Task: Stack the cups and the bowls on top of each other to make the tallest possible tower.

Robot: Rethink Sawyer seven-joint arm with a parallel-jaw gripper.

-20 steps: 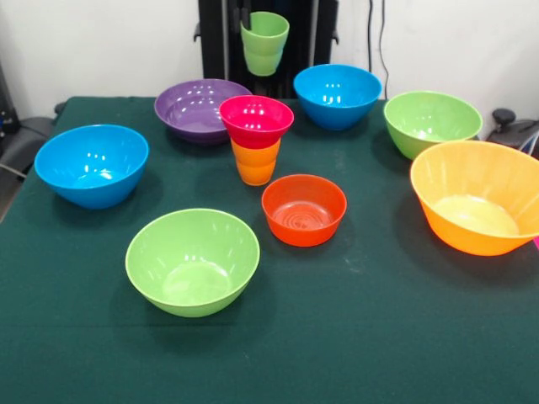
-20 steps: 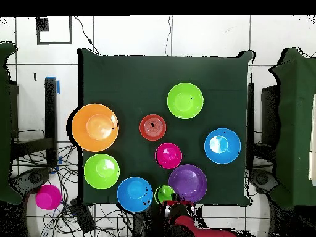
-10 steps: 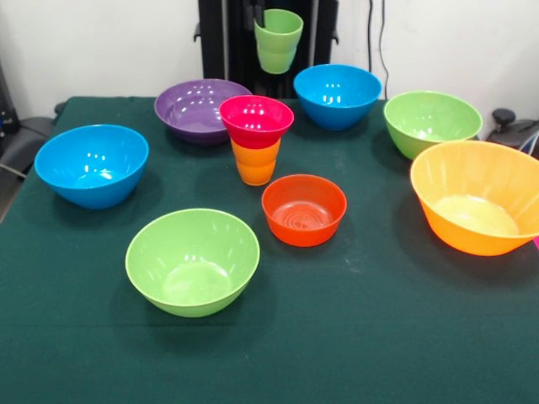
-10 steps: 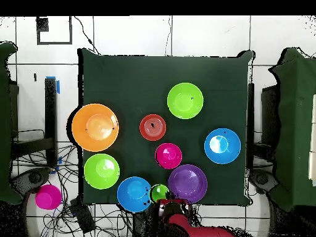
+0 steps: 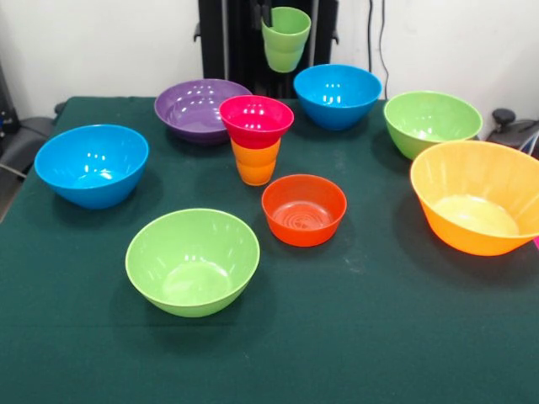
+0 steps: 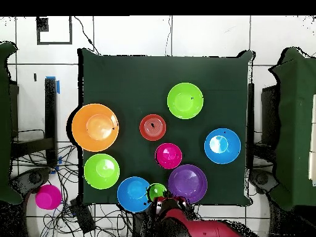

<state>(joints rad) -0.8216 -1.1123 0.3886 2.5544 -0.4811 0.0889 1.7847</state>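
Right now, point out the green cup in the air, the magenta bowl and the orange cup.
green cup (image 5: pixel 285 38), front view, its side wall.
magenta bowl (image 5: pixel 256 118), front view, its inside.
orange cup (image 5: pixel 256 163), front view, its side.

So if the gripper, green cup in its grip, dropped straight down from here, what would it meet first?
Most likely bare table in the gap between the blue bowl and the purple bowl, under the green cup. Depth is unclear, so the cup might clip either rim.
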